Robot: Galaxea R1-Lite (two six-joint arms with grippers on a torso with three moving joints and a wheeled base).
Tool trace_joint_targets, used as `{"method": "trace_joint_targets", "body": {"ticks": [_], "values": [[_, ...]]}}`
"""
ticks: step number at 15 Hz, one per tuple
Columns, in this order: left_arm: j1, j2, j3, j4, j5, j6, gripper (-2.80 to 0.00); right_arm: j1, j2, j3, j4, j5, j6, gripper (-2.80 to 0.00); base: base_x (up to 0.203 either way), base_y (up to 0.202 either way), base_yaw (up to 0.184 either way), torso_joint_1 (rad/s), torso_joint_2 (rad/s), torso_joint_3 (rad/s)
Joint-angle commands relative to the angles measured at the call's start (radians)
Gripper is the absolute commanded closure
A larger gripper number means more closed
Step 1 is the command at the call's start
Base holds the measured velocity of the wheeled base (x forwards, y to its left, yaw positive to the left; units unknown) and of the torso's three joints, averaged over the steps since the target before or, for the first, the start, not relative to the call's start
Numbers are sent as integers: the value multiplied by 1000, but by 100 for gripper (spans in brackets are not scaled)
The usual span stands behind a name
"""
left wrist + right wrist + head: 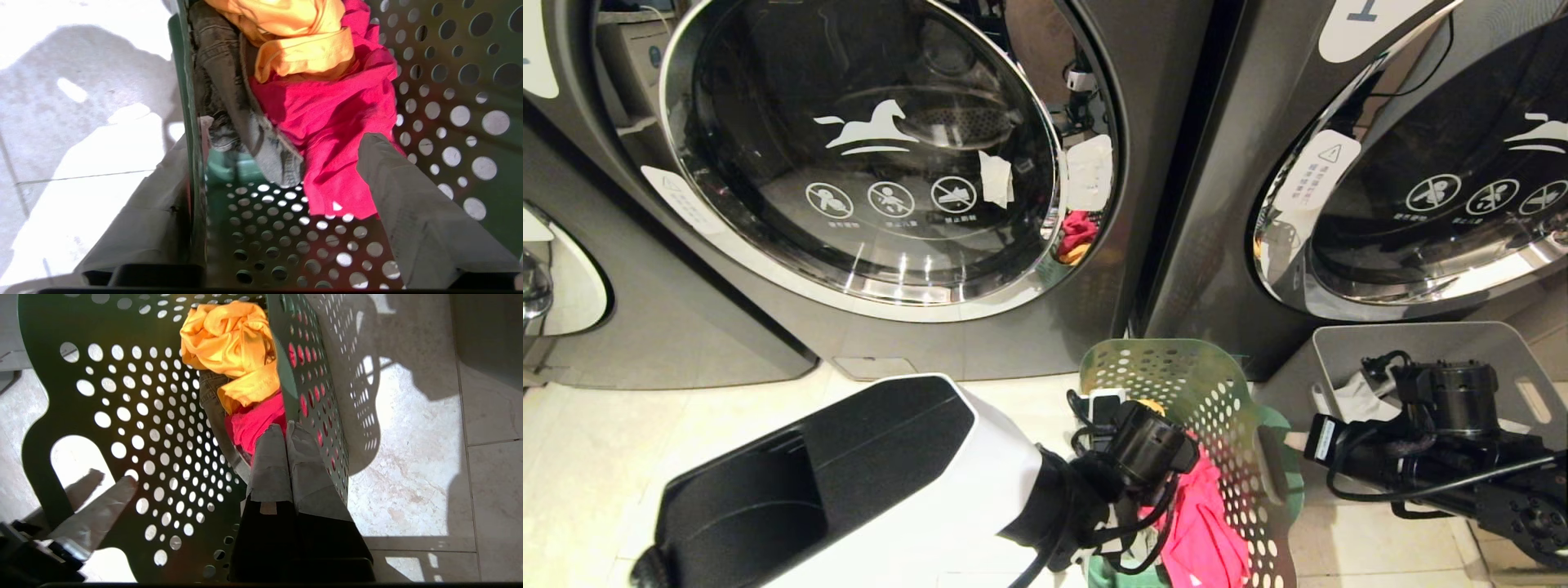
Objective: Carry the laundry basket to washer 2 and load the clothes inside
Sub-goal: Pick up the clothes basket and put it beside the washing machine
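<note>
The laundry basket [1176, 384], green with round holes, stands on the floor in front of the middle washer [980, 343], whose round glass door [858, 155] faces me. The clothes lie inside: a yellow piece [294, 45], a pinkish-red one [335, 122] and a grey one [229, 81]. My left gripper [273, 141] is open and straddles the basket's wall [192, 163], one finger outside and one inside, touching nothing. On the opposite wall [310, 375], my right gripper [286, 426] is shut on the edge. The left fingers [102, 510] show by the handle slot.
A grey solid-walled bin [1527, 359] with white bags [1356, 400] stands right of the basket, under my right arm [1445, 441], before the washer labelled 1 [1241, 163]. Another machine [572, 286] sits far left. Pale floor tiles [645, 433] lie left of the basket.
</note>
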Motion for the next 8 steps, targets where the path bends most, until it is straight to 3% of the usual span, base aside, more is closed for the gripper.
{"method": "trace_joint_targets", "body": {"ticks": [1,8], "values": [[1,-78,52,11,29,-4,-280,-1,-2,9,-4,0,0,0,0,0,0,0,0,0],[5,-170,129,152,116,-8,-280,-1,1,29,-4,-5,-25,0,0,0,0,0,0,0]]}}
